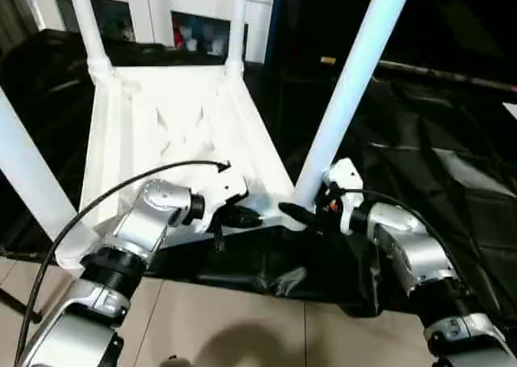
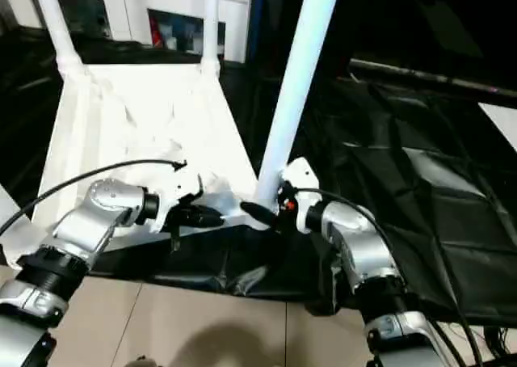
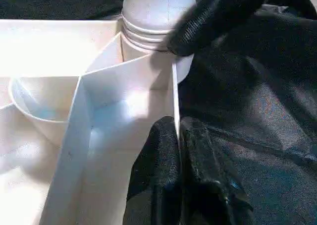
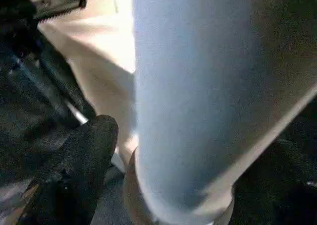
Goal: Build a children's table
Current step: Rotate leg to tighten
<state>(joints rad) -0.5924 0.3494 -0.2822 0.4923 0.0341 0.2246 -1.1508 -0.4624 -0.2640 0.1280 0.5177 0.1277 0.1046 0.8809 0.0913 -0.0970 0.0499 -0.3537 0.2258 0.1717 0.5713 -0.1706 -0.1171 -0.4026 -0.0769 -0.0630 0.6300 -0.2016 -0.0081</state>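
The tabletop (image 1: 174,124) lies upside down on the black-draped table (image 1: 452,165), ribbed underside up, with 4 legs standing in its corner sockets. The near-right leg (image 1: 347,84) rises from the corner closest to the robot and leans away to the right, so its long axis is tilted rather than plumb.

The right claw (image 1: 303,215) sits at the foot of this leg, just beside the socket. 1 black finger (image 4: 79,170) shows next to the tube, apart from it; the jaws seem wide and hold nothing, though the other finger is hidden behind the leg, so I cannot be sure.

The left claw (image 1: 242,217) is pinched tight on the thin rim wall (image 3: 174,96) of the tabletop, its fingers (image 3: 163,175) one on each side of that wall, a little left of the same corner.

The leg lies directly ahead of the right claw, which is the nearer arm, so straightening or seating the leg probably falls to it, while the left steadies the top.
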